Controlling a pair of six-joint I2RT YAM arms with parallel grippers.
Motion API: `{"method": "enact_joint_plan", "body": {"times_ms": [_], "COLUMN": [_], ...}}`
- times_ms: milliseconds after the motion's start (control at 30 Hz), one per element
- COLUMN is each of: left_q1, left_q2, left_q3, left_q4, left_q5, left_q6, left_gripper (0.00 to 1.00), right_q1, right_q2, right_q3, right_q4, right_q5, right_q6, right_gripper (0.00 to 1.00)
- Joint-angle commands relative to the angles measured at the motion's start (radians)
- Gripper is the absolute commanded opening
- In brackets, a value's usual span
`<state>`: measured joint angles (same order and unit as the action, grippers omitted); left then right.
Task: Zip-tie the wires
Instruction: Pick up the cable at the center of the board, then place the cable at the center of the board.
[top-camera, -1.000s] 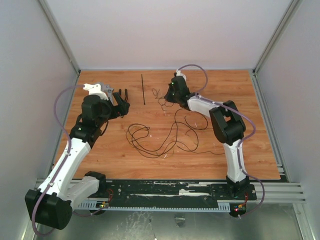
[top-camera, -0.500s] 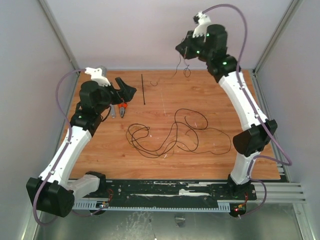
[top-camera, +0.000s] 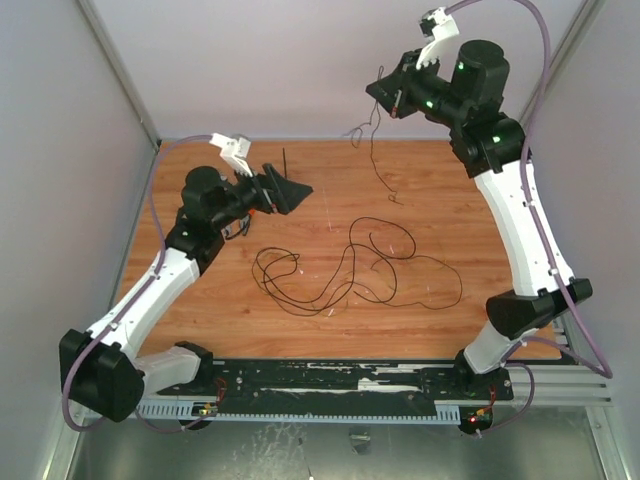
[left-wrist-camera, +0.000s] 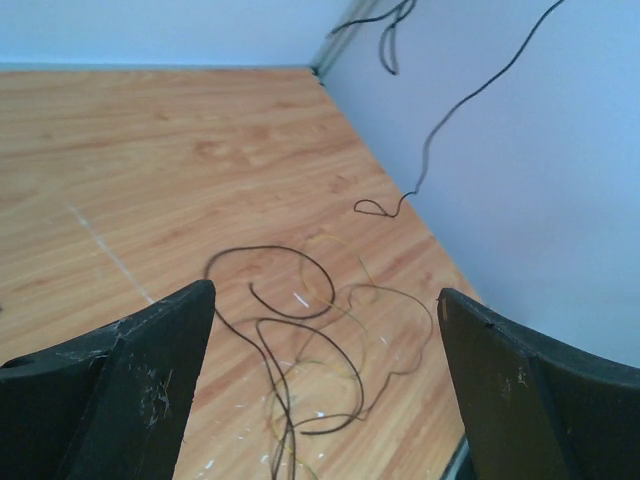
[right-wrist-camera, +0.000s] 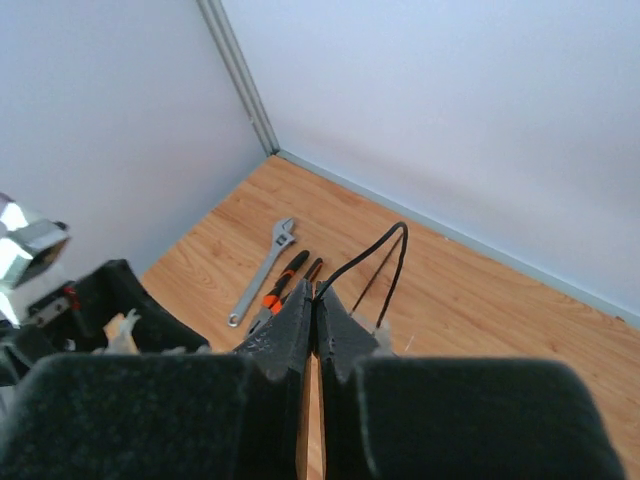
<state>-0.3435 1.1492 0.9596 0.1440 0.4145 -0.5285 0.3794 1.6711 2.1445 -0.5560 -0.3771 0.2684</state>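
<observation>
The wires (top-camera: 350, 265) lie in loose black and olive loops at the table's middle, and they show below my left fingers as wires (left-wrist-camera: 300, 340). One strand (top-camera: 374, 150) hangs from my right gripper (top-camera: 380, 92), raised high at the back, down to the table. My right gripper (right-wrist-camera: 317, 295) is shut on that strand (right-wrist-camera: 385, 245), which loops out of the fingertips. My left gripper (top-camera: 295, 190) hovers open over the back left, empty; in its wrist view the left gripper (left-wrist-camera: 325, 293) has its jaws wide apart. The zip tie (top-camera: 284, 160) lies straight behind it, partly hidden.
Orange-handled pliers (right-wrist-camera: 285, 280) and a silver wrench (right-wrist-camera: 262, 270) lie side by side at the back left; the pliers (top-camera: 250, 212) peek out under my left arm. Grey walls enclose the table on three sides. The hanging strand (left-wrist-camera: 440, 130) runs down the wall side.
My right arm has climbed from the table to high at the back, pulling one wire strand up with it. My left gripper has lifted and swung right, over the zip tie.
</observation>
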Motion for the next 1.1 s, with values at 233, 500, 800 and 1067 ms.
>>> {"method": "enact_joint_plan", "body": {"times_ms": [233,500,800,1067], "left_q1": [-0.163,-0.201,-0.205,-0.277], "left_q2": [0.036,0.059,0.083,0.157], "left_q3": [-0.08,-0.112,-0.117,-0.12], "left_q4": [0.257,0.309,0.321,0.447], "left_q5": [0.1,0.051,0.05,0.22], "left_q6": [0.019,0.046,0.065,0.046], "left_gripper": [0.98,0.98,0.98,0.98], "right_q1": [0.004,0.004,0.007,0.005], "right_q2": [-0.171,-0.25,-0.274,-0.304], "right_q3": [-0.121,-0.188,-0.223,-0.251], "right_q4": [0.055,0.11,0.128,0.144], "right_q5": [-0.093,-0.217,-0.273,-0.283], "right_q6": [0.065,0.11,0.126,0.139], "right_gripper": [0.0,0.0,0.0,0.0]}}
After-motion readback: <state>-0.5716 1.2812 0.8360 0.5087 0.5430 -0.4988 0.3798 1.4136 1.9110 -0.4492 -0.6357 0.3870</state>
